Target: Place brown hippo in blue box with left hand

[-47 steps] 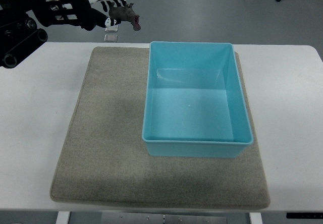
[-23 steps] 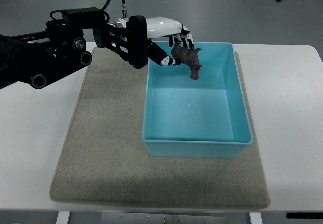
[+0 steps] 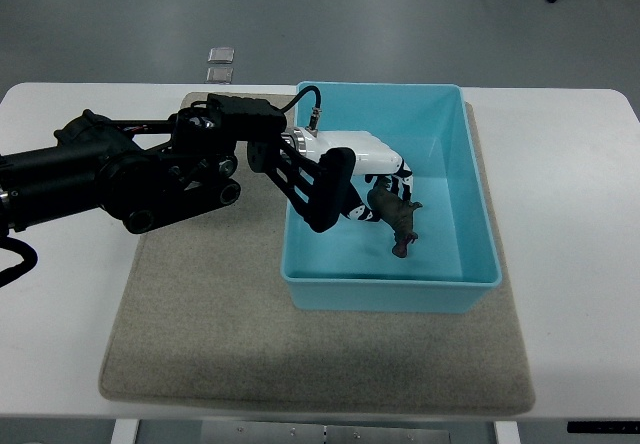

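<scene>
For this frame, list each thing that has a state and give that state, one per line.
left hand: lowered inside the box, fingers closed on the hippo
brown hippo: held, head pointing down, low in the box; contact with the floor unclear
blue box: open-topped, upright on the mat
grey mat: lying flat on the table
white table: bears the mat

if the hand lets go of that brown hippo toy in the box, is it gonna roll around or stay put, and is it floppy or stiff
The brown hippo probably stays put: its legs and blocky body give nothing round to roll on, though it may tip onto its side. It looks stiff, keeping its shape in the left hand. The blue box has walls that would likely stop any slide.
</scene>
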`<move>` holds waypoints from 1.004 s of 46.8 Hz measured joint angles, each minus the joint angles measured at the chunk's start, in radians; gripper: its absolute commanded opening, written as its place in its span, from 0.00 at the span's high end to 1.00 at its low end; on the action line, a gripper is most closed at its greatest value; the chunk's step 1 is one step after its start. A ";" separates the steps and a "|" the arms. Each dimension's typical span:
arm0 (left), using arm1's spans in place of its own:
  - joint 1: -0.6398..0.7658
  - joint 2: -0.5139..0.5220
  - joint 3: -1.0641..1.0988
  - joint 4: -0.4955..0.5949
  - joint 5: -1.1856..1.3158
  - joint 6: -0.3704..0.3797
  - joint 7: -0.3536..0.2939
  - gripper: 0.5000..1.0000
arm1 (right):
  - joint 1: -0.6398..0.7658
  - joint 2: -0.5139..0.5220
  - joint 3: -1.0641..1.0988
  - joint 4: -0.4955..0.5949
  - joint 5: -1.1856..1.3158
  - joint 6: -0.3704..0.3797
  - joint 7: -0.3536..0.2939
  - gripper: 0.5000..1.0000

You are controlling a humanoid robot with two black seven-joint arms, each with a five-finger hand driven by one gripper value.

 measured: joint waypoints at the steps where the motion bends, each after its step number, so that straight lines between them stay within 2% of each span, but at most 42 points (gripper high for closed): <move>1: 0.003 -0.002 0.001 0.001 0.004 0.000 0.000 1.00 | 0.000 0.000 0.000 0.000 0.000 0.000 0.000 0.13; 10: 0.017 -0.020 0.024 0.004 0.033 -0.001 0.001 1.00 | 0.000 0.000 0.000 0.000 0.000 0.000 0.000 0.13; 13: 0.018 -0.024 0.033 0.004 0.033 -0.001 0.001 0.87 | 0.000 0.000 0.000 0.000 0.000 0.000 0.000 0.13; 16: 0.020 -0.024 0.035 0.004 0.033 -0.001 0.001 0.62 | 0.000 0.000 0.000 0.000 0.000 0.000 0.000 0.13; 19: 0.020 -0.024 0.035 0.005 0.033 0.006 0.001 0.45 | 0.000 0.000 0.000 0.000 0.000 0.000 0.000 0.13; 23: 0.022 -0.024 0.033 0.005 0.031 0.032 0.001 0.28 | 0.000 0.000 0.000 0.000 0.000 0.000 0.000 0.13; 27: 0.030 -0.024 0.032 0.004 0.029 0.058 0.000 0.22 | 0.000 0.000 0.000 0.000 0.000 0.000 0.000 0.13; 30: 0.037 -0.025 0.032 0.004 0.026 0.068 0.000 0.11 | 0.000 0.000 0.000 0.000 0.000 0.000 0.000 0.13; 33: 0.040 -0.024 0.032 0.004 0.018 0.072 -0.001 0.08 | 0.000 0.000 0.000 0.000 0.000 0.000 0.000 0.13; 45: 0.041 -0.017 0.002 0.002 0.007 0.093 -0.002 0.07 | 0.000 0.000 0.000 0.000 0.000 0.000 0.000 0.13; 47: 0.042 -0.013 -0.023 0.002 0.003 0.111 -0.002 0.02 | 0.000 0.000 0.000 0.000 0.000 0.000 0.000 0.13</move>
